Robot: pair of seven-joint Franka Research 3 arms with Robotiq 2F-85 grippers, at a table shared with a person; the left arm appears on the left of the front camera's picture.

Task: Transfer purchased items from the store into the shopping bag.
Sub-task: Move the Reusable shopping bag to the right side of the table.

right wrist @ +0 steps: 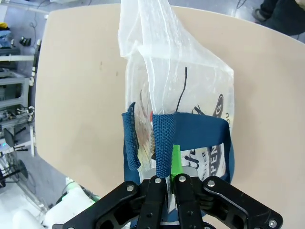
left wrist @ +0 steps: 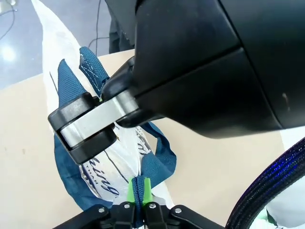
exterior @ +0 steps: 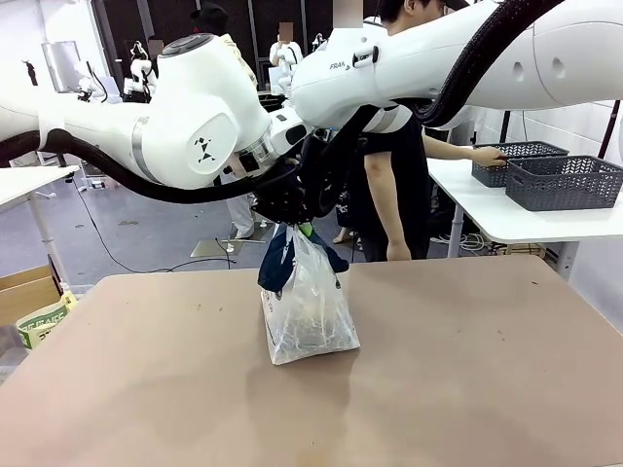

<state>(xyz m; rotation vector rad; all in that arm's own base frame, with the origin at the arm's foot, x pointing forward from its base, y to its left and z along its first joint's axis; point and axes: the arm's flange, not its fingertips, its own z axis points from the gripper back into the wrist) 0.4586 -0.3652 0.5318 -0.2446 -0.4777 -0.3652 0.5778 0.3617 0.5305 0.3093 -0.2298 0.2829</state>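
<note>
The shopping bag (exterior: 309, 316), translucent white with navy strap handles (exterior: 280, 261), stands on the tan table (exterior: 467, 370), held up by its handles. In the left wrist view my left gripper (left wrist: 138, 190) is shut on one navy strap (left wrist: 143, 171), green pads pressed together. My right gripper (right wrist: 165, 175) is shut on the other navy strap (right wrist: 162, 138), above the bag's logo side (right wrist: 209, 114). The right gripper's black finger (left wrist: 88, 125) sits close above the left one. The purchased items cannot be made out through the plastic. Two dark grey lattice baskets (exterior: 563, 183) like the store stand at the right.
A person in black (exterior: 394, 185) stands behind the table, one hand (exterior: 487, 154) on the farther basket (exterior: 516, 156), on a white side table (exterior: 526, 219). A cardboard box (exterior: 29, 292) sits on the floor at the left. The tan table lies bare around the bag.
</note>
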